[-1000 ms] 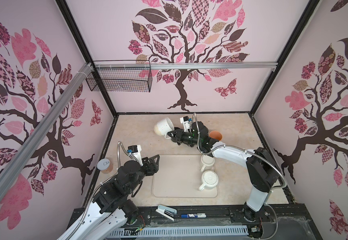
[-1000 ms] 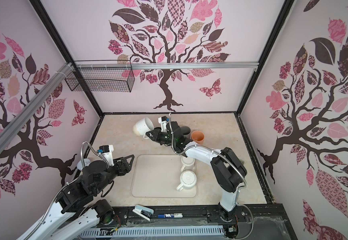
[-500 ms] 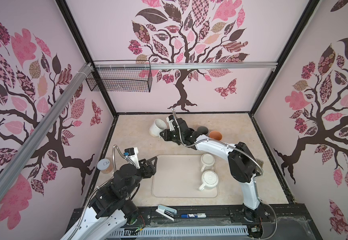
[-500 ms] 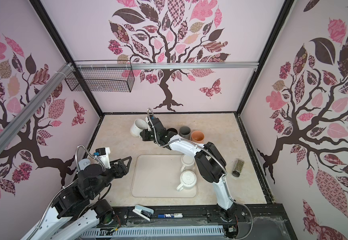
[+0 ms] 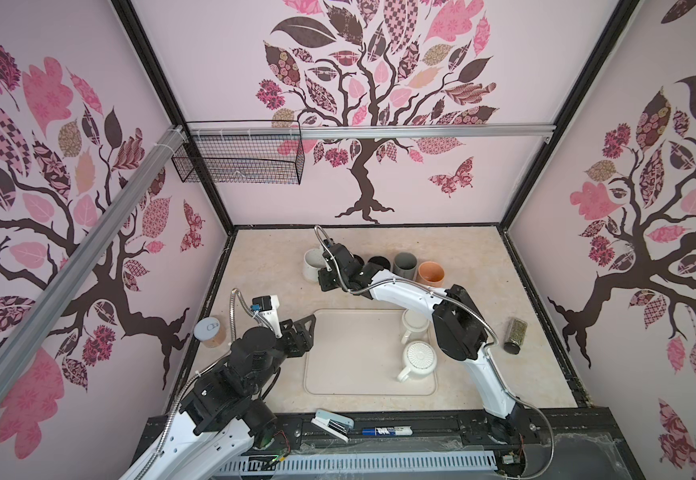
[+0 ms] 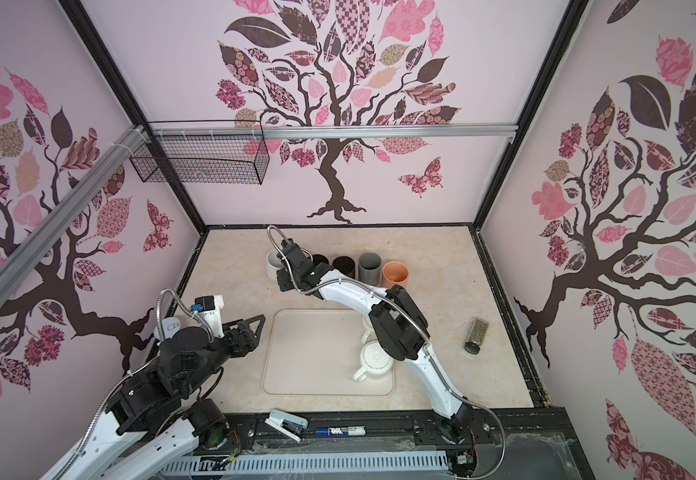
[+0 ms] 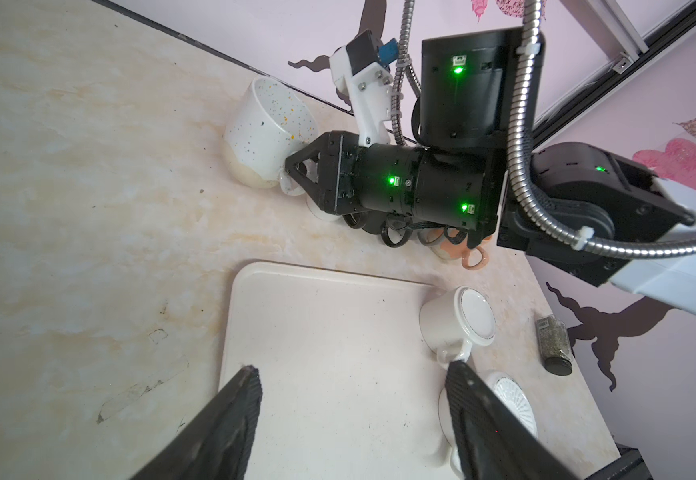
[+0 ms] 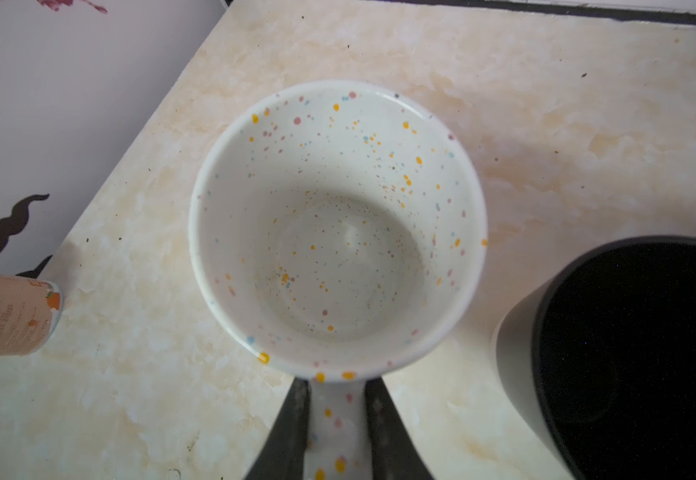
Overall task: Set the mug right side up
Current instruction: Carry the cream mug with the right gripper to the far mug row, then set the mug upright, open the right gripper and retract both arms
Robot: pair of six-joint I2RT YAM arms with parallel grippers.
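Mug (image 8: 338,216) swung mouth-up; right gripper (image 8: 336,419) jaws pinching handle (image 8: 334,395), left gripper (image 7: 352,370) jaws spread. Risk: early release tips it against black mug (image 8: 629,353).

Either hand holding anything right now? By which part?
Right hand grips the speckled mug by its handle. Left hand is open, holding nothing.

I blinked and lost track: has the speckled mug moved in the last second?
Yes. The speckled mug has swung upright in about the same spot, and now opens upward.
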